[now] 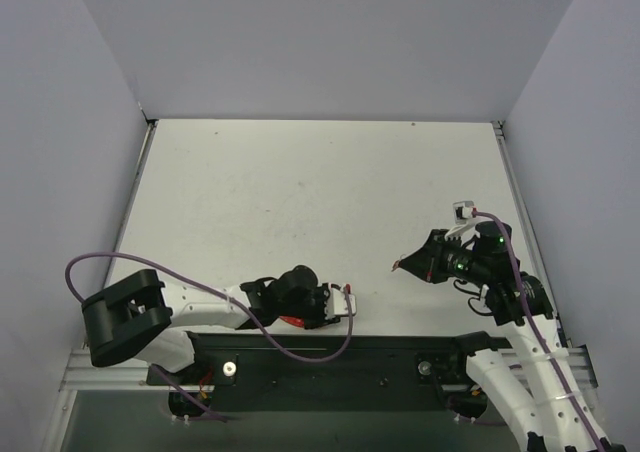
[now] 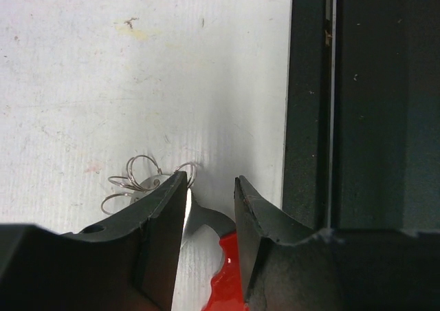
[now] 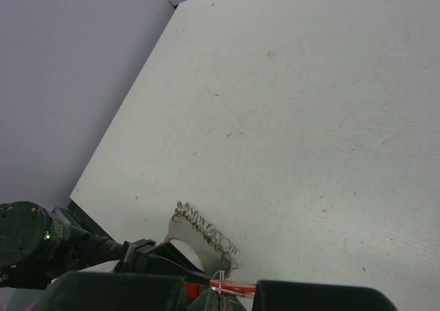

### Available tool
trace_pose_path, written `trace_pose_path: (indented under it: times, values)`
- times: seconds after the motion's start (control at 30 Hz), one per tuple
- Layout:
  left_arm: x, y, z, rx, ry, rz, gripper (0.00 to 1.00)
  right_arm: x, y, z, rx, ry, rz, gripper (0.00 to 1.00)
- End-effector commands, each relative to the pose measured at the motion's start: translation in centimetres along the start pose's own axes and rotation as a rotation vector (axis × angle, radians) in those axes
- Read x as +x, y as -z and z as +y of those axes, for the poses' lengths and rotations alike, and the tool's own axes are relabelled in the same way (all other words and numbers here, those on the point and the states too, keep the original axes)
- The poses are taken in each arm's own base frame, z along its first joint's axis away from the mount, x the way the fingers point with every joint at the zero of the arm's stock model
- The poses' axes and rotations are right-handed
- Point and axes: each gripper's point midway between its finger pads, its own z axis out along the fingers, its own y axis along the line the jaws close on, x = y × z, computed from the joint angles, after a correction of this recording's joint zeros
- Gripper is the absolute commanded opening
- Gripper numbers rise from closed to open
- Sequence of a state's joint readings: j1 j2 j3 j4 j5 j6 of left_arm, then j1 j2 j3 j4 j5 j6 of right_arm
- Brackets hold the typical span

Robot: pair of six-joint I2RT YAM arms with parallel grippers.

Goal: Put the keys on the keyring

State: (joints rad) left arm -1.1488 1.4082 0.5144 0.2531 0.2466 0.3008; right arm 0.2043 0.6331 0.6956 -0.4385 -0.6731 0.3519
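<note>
Down at bottom centre of the top view, the keyring [image 1: 293, 322] is straddled by the left gripper [image 1: 343, 302]; it is not gripped. Right of centre, the keys [image 1: 397, 267] are pinched by the right gripper [image 1: 407, 263].

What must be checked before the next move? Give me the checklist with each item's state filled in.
1. Key held by right gripper: ok, red head sits between its fingers.
2. Left gripper straddling keyring: ok.
3. Left gripper closed on keyring: not ok, jaws open.
4. Keyring's opening in view: cannot tell, its wire loops are partly hidden by a finger.
5. Key close to keyring: not ok, the two grippers are well apart in the top view.
</note>
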Motion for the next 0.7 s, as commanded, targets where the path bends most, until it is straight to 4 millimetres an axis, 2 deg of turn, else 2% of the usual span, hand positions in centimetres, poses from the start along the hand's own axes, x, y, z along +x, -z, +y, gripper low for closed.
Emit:
trace_pose_path:
  times: [0.0,0.1,0.43,0.67]
  values:
    - [-3.3,-0.4,2.2,-0.066,-0.059,-0.089,0.43,0.3,-0.1,0.4,-0.048,0.006,0.021,0.0]
    - [-3.5,-0.4,2.4,-0.074,-0.066,-0.093,0.44,0.4,-0.2,0.3,-0.055,0.002,0.025,0.0]
    - [-2.1,-1.3,2.5,-0.047,-0.038,-0.058,0.43,0.4,-0.2,0.1,-0.058,0.003,0.028,0.0]
    - [-1.2,-1.7,3.7,-0.074,-0.028,-0.025,0.42,0.4,-0.1,0.5,-0.077,0.005,0.03,0.0]
